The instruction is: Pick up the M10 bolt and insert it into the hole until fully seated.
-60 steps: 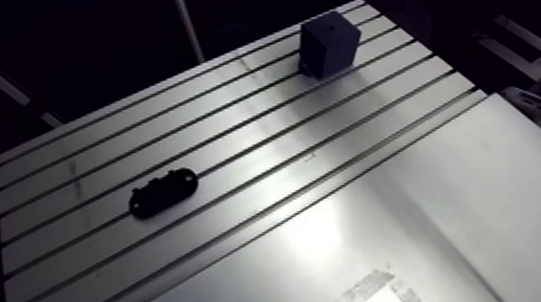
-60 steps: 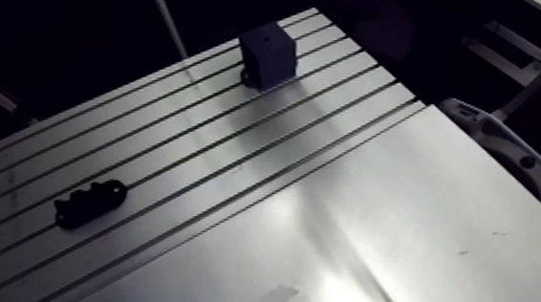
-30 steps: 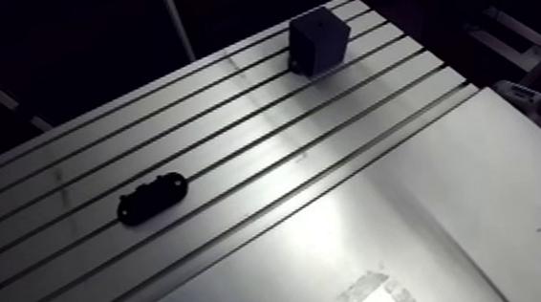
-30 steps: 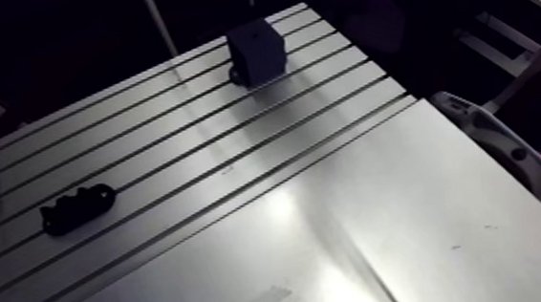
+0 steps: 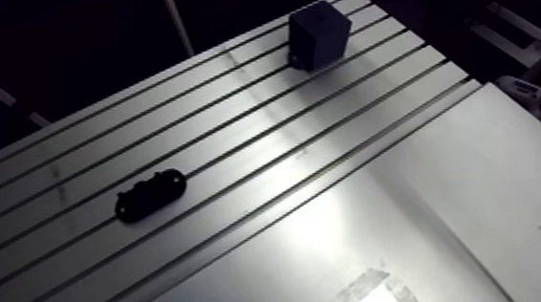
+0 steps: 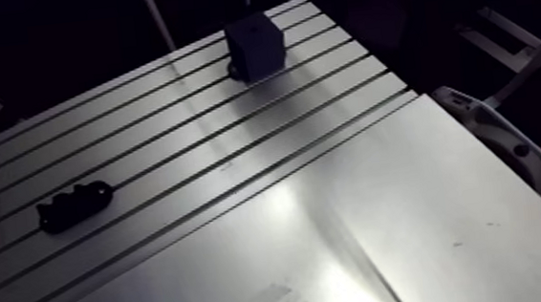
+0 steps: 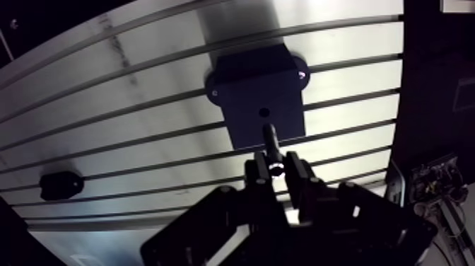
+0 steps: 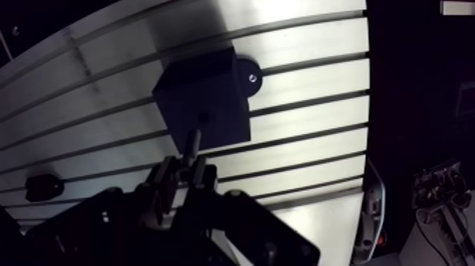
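Observation:
A dark square block (image 7: 258, 95) stands on the slotted table (image 5: 237, 156) near its far edge, with a small round hole (image 7: 264, 112) in its top face. In the wrist view my gripper (image 7: 278, 170) is shut on the M10 bolt (image 7: 271, 145), a thin dark shaft. The shaft points down at the block, and its tip lies just short of the hole. I cannot tell how high the tip hangs above the block. The arm view shows the block (image 5: 318, 34) but not my fingers.
A low black oblong fixture (image 5: 149, 194) lies on the slotted part to the left, far from the block. A smooth metal plate (image 5: 407, 225) covers the near half of the table. A grey-white curved object (image 6: 515, 156) sits past the table's right edge.
The arm view has shifted a little, so the camera moved. The block and the black fixture keep their places on the table.

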You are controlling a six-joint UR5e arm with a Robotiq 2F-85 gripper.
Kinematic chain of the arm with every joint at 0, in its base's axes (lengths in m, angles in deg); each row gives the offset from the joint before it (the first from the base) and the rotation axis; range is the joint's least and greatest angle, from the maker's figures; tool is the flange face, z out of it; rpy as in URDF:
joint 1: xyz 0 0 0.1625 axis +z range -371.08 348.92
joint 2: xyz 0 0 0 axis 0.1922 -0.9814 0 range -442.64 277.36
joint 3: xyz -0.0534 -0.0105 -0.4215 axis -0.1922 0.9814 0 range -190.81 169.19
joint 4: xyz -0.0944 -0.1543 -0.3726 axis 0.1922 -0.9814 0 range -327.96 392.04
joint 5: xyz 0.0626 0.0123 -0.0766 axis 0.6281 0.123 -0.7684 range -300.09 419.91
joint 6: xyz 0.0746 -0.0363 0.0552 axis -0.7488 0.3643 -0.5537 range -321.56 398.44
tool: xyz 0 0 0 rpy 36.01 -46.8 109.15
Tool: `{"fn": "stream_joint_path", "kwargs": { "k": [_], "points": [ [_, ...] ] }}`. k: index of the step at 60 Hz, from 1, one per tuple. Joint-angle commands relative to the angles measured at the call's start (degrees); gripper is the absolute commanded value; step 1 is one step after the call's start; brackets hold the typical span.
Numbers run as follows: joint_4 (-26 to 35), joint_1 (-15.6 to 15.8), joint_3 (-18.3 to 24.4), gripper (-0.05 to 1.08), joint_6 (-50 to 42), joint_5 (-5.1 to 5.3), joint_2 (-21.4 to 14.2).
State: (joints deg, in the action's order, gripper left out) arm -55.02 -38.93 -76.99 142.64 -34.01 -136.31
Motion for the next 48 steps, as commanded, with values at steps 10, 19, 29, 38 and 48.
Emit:
{"fn": "stream_joint_path", "kwargs": {
  "k": [10, 19, 29, 38, 48],
  "points": [
    [-0.08, -0.01, 0.06, 1.08, -0.10, 0.27, 0.82],
    [-0.17, -0.10, -0.30, 1.08, -0.10, 0.27, 0.82],
    [-0.17, -0.10, -0.73, 1.08, -0.18, 0.18, 0.82],
    [-0.17, -0.10, -0.99, 1.08, -0.27, 0.18, 0.91],
    [-0.25, -0.10, -1.17, 1.08, -0.43, 0.18, 0.91]
  ]
}}
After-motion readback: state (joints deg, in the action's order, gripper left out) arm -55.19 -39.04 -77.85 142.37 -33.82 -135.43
